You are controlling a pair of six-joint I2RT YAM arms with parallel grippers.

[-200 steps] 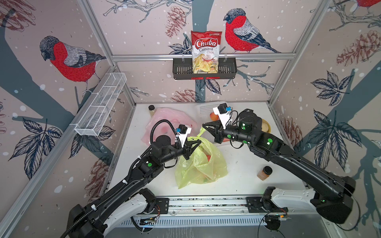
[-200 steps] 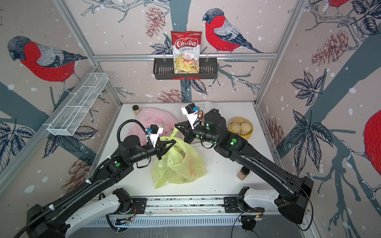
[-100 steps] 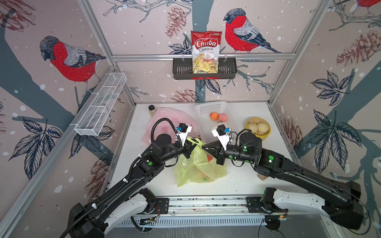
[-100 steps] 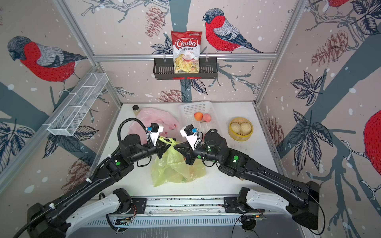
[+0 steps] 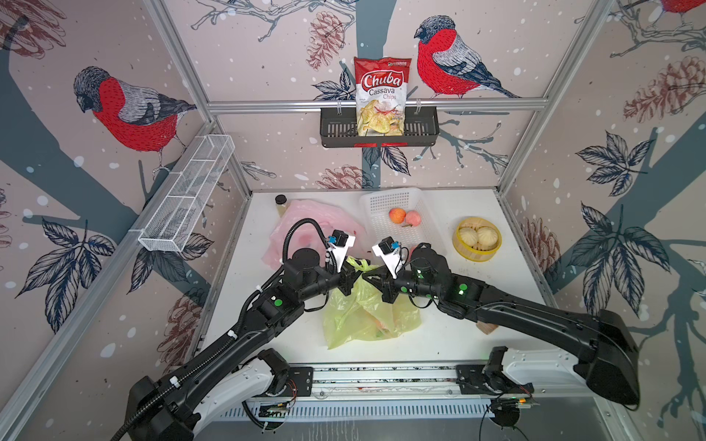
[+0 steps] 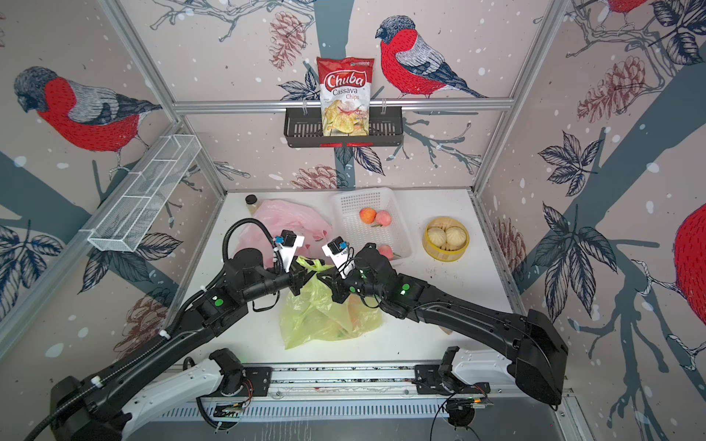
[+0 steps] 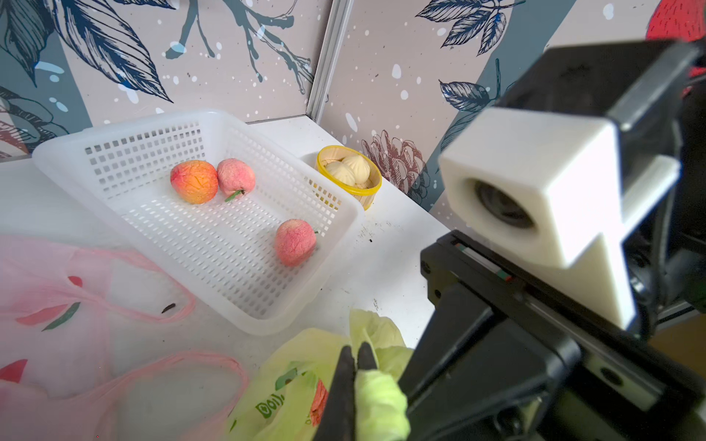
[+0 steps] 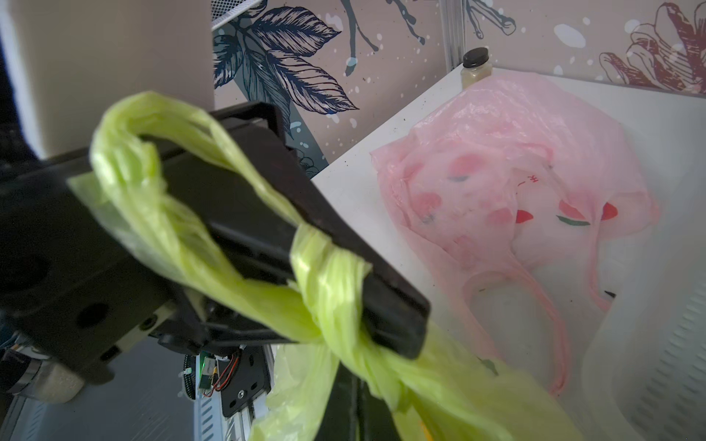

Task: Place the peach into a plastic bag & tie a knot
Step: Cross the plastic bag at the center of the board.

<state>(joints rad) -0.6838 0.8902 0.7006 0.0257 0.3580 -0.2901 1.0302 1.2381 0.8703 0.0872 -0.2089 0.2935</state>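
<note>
Two steps are asked for, and the first is judged done: a reddish-orange shape point(image 5: 378, 324) is seen through the green bag point(image 5: 366, 305), which is slumped on the white table point(image 5: 439, 343) between the arms (whether it is the peach or only print cannot be fully settled). Three more peaches are left in the perforated white basket point(image 5: 386, 198), matte, round and faintly fuzzy. The knot is judged begun but not finished. In the right wrist view one handle point(image 8: 153, 198) is looped over the dark body of the left gripper point(image 5: 353, 273) and twisted into a rope-like wrap point(image 8: 332, 290), which is not seen pulled tight. The left fingers point(image 7: 345, 366) are pressed together on a strip of green film; the right gripper point(image 5: 370, 274) is closed too, at the bag's gathered mouth, and is judged to be pinching the other handle. The film is thin, translucent and crinkled, glossy where stretched. A pink bag point(image 5: 305, 217) of similar film is spread flat behind.
</note>
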